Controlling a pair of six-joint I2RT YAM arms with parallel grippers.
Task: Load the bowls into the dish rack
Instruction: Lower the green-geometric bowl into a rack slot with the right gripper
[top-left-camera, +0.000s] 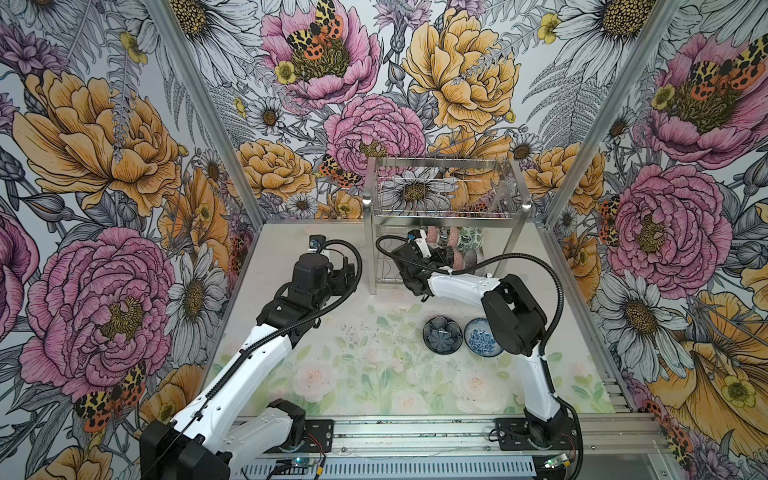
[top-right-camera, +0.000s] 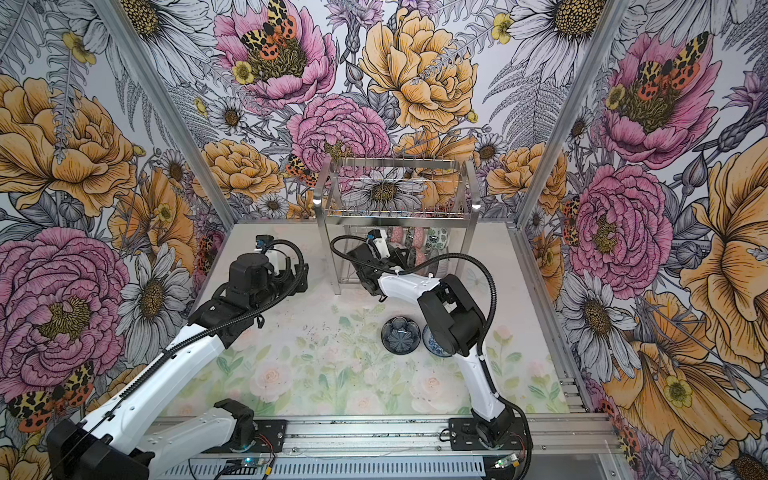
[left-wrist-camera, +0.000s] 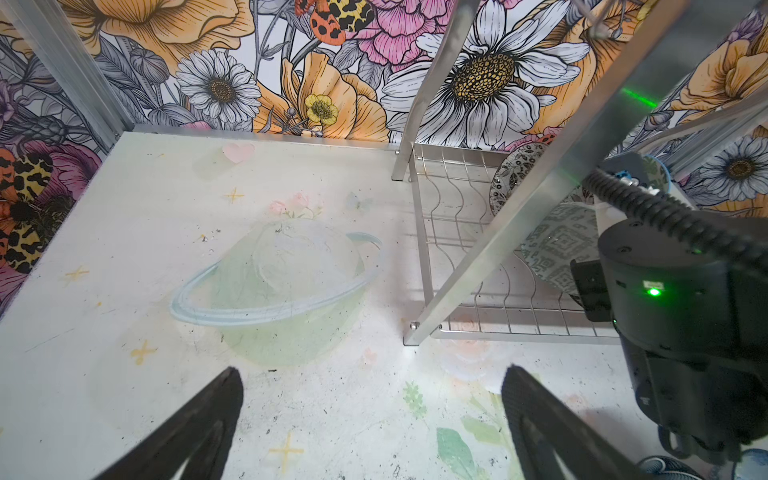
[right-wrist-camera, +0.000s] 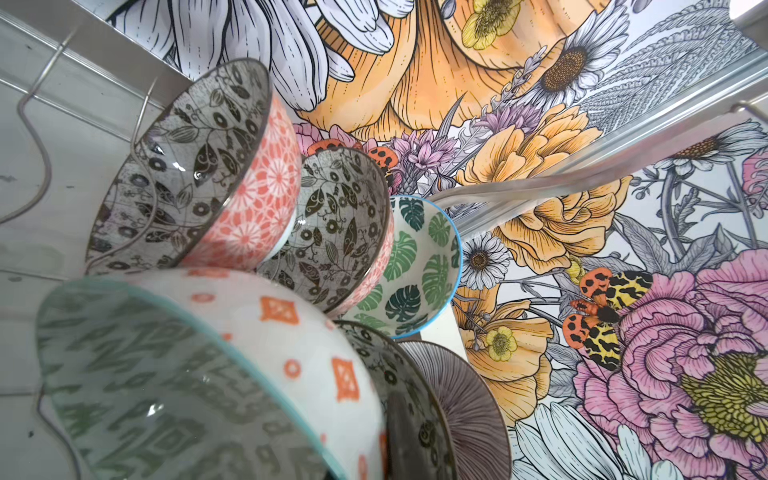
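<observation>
Rack: the dish rack (top-left-camera: 444, 215) stands at the back of the table (top-left-camera: 353, 345), in the upper middle of both top views. I see nothing on its upper shelf.
Racked bowls: a row stands on edge in the lower shelf. In the right wrist view I make out a leaf-print bowl (right-wrist-camera: 187, 166) with a coral outside, a green-leaf bowl (right-wrist-camera: 415, 266) and a ribbed bowl (right-wrist-camera: 457, 395). Nearest the lens, at lower left, is an orange-diamond bowl (right-wrist-camera: 291, 332).
Loose bowls: two sit upright on the table, right of centre and below the rack. They are a dark blue bowl (top-left-camera: 442, 334) and a blue flowered bowl (top-left-camera: 481, 341), just beside each other. The second lies partly under the right arm.
Right pincer: the right gripper (top-left-camera: 448, 255) sits under the upper shelf among the racked bowls, tips together. Its fingers are out of the wrist view, so I cannot tell whether it pinches the orange-diamond bowl's rim.
Left pincer: the left gripper (left-wrist-camera: 374, 374) is spread wide and holds nothing, over bare table beside the rack's front leg.
Step in hand: I judge a bowl is being seated in the lower shelf, with two left to load.
Next move: it calls for a clean release, a straight retreat clear of the shelf bar and neighbouring bowls, then a rim grasp on a loose bowl.
</observation>
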